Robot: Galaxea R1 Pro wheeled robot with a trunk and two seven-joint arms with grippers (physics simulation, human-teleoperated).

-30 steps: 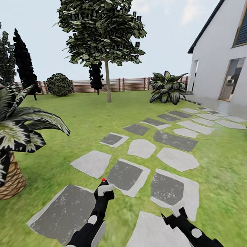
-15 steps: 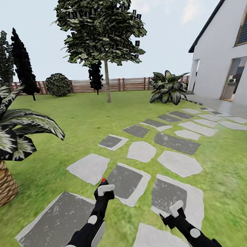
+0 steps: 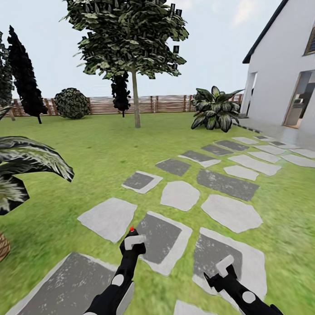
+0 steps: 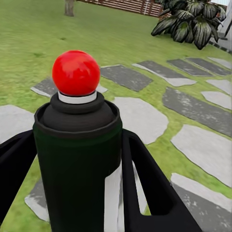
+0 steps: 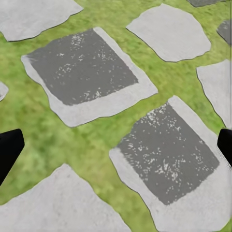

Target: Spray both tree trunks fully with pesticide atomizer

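- Ground: green lawn [image 3: 84,155] crossed by a path of irregular stepping stones [image 3: 180,195], some pale grey, some dark grey with pale borders, running toward the house.
- Boundary: brown horizontal-slat wooden fence [image 3: 169,104] along the far edge.
- Building: white house [image 3: 282,76] at the right, dark roof edge, glazed door opening [image 3: 303,99], paved strip in front.
- Planting: round shrub [image 3: 72,103] and dark cypress-like column [image 3: 24,80] by the fence; broad-leaved plant [image 3: 215,109] near the house; spiky palm [image 3: 21,157] at the left.
- Light: even daylight, pale blue sky [image 3: 217,42] with thin cloud.
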